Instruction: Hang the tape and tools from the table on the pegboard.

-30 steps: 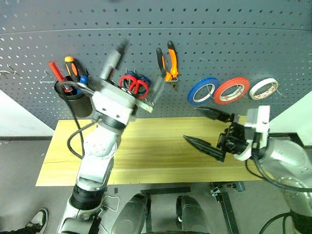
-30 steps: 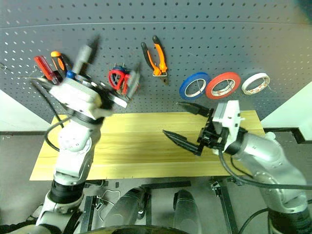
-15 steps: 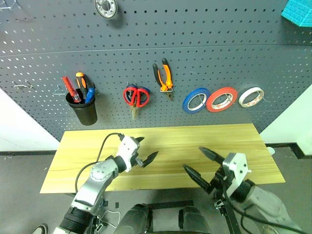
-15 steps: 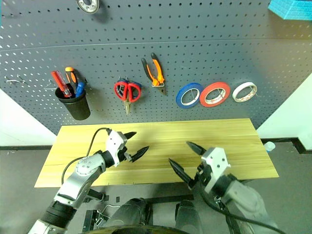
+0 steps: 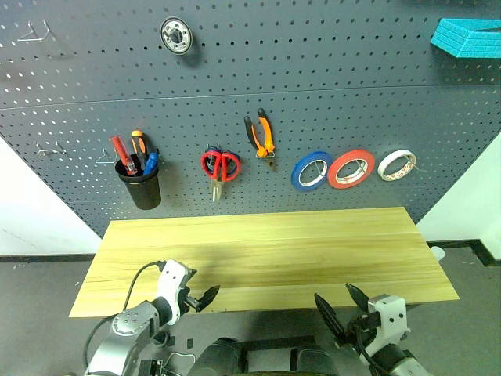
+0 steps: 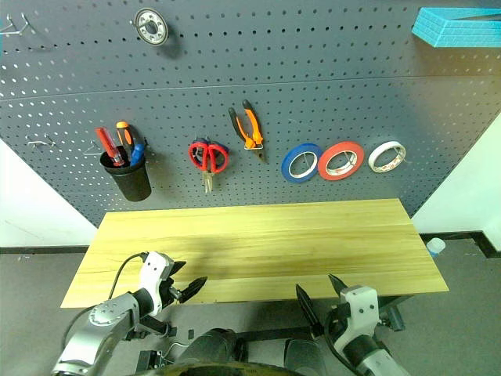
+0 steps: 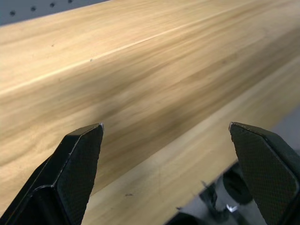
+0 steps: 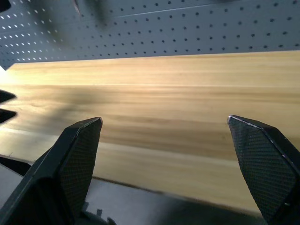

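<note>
Left eye view gives you the pegboard [image 5: 329, 70] with everything hung on it: the red tape [image 5: 351, 168] sits on its hook between a blue roll [image 5: 311, 171] and a white roll [image 5: 397, 164], the pliers [image 5: 262, 137] hang handles up just left of the blue roll, and the red scissors [image 5: 220, 166] hang further left with blades pointing down. At the left end you see a black cup [image 5: 142, 186] holding the red screwdriver [image 5: 123, 152] beside an orange-and-black one [image 5: 138, 146]. Below the board, the table [image 5: 266, 251] lies bare of tools. Your left tool [image 5: 205, 298] hovers at the table's front edge near its left end, fingers apart and empty; your right tool [image 5: 340, 309] hangs in front of the front edge toward the right, also spread wide and holding nothing.
</note>
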You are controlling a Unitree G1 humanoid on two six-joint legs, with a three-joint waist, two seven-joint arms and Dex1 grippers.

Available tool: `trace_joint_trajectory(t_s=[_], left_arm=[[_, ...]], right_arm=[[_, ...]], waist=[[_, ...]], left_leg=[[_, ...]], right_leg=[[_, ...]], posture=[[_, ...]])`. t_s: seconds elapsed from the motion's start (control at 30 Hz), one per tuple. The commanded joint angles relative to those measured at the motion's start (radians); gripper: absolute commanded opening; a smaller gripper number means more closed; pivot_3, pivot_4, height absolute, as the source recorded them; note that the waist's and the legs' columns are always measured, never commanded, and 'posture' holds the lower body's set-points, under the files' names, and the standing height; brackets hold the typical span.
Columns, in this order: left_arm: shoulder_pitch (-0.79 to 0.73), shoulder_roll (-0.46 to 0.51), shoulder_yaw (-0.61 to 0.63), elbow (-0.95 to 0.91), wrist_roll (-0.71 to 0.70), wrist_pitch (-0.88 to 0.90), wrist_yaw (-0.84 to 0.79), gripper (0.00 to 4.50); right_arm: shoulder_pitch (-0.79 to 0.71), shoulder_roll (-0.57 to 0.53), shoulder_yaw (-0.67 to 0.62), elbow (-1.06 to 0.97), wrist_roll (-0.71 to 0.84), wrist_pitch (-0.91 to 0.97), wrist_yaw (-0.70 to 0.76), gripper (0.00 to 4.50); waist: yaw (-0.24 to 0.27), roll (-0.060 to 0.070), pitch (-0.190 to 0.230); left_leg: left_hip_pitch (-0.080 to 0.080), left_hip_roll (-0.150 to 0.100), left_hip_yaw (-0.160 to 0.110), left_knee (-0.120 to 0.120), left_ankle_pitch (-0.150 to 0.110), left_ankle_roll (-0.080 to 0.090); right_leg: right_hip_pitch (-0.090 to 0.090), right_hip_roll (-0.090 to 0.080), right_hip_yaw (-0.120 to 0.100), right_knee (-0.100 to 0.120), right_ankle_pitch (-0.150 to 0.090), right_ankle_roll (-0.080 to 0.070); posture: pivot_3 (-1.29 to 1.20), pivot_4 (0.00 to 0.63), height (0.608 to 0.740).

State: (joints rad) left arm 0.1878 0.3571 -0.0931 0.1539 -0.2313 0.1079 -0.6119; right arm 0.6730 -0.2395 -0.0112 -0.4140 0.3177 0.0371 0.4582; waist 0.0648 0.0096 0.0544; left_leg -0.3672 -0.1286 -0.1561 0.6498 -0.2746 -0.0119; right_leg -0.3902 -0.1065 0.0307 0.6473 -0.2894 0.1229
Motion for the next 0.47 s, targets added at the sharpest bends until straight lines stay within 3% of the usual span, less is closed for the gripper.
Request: trace_joint_trajectory(t_s=[0.03,0.27,0.47], left_arm=[[-0.040,-0.023,0.009,0.154,0.026,-0.169,-0.043,4.48],[-0.041,-0.091,0.045,0.338,0.027,-0.352,-0.049,4.48],[0.003,-0.128,0.023,0.334,0.050,-0.406,-0.046,4.48]], right_arm=[[-0.031,-0.004,-0.002,-0.021,0.022,-0.016,0.020,4.50],[-0.049,0.030,-0.054,-0.026,0.039,-0.060,-0.014,4.50],[-0.044,0.069,-0.032,-0.041,0.040,-0.071,-0.040,4.50]], waist=[[0.000,-0.003,-0.005],[0.001,-0.010,-0.012],[0.001,-0.009,-0.018]], left_leg=[[0.000,0.000,0.000,0.000,0.000,0.000],[-0.001,0.000,0.000,-0.001,-0.001,0.002],[0.000,0.000,0.000,-0.001,-0.002,0.000]], right_leg=[[0.000,0.000,0.000,0.000,0.000,0.000],[-0.002,0.001,0.000,0.000,0.002,-0.001],[-0.001,0.001,0.000,0.000,-0.001,0.002]], posture=[[-0.01,0.000,0.710],[0.00,0.000,0.710],[0.00,0.010,0.710]])
